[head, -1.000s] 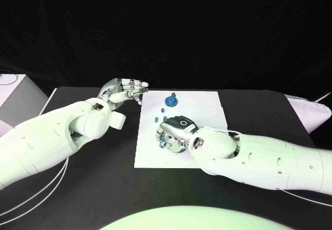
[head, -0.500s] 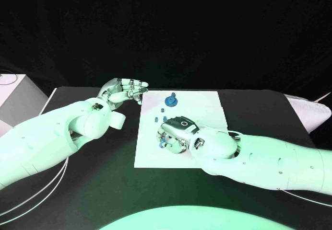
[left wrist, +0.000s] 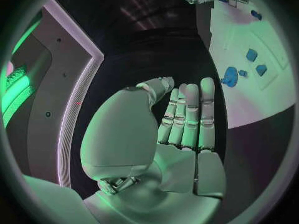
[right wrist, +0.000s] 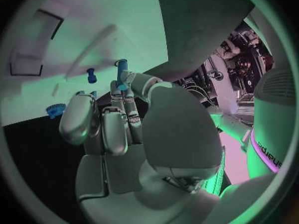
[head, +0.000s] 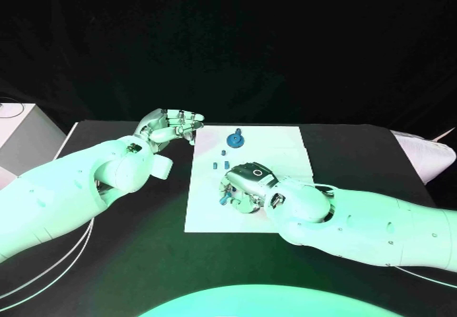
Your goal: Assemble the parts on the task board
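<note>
Right, you're early in the job: loose parts lie scattered on the task board (head: 276,142), including a round blue gear (head: 235,139) near its far edge. Your right hand (head: 246,187) sits low over the board's middle, pinching a small blue peg (right wrist: 121,74) at its fingertips, still to be seated. Your left hand (head: 172,125) hovers beside the board, fingers together, holding nothing.

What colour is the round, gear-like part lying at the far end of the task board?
Blue. The round part shows best in the head view, on the white task board.
</note>
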